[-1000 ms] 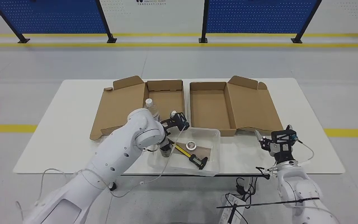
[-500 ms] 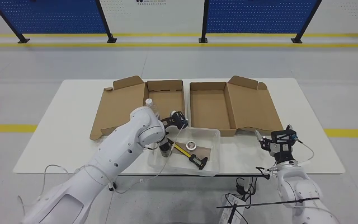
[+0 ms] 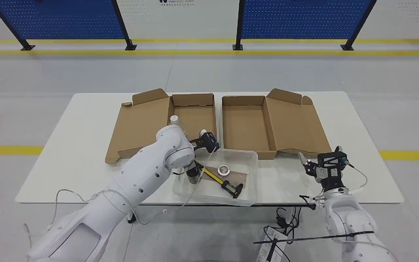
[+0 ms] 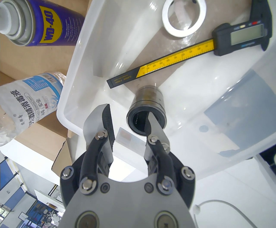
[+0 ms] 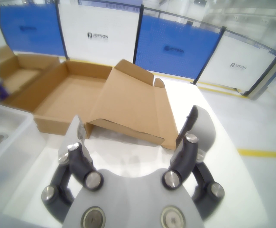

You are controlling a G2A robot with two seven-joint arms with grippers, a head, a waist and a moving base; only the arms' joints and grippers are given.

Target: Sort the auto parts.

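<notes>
Bright, even overhead light, faint shadows, glare inside the white bin (image 4: 86,54).

Your steel sleeve bearing (image 4: 148,110) lies in the white tub (image 4: 74,56), just beside the yellow-and-black caliper (image 4: 189,53) tip; a flat ring (image 4: 184,18) lies near its beam

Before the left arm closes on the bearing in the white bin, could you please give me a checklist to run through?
1. Left gripper open: ok.
2. Bearing centred between its fingers: not ok; one finger overlaps the bore.
3. Caliper apart from the bearing: cannot tell; they lie close.
4. Ring away from the bearing: ok.
5. Right gripper open, away from the white bin: ok.
6. Cardboard box nearer the right gripper open: ok.
</notes>
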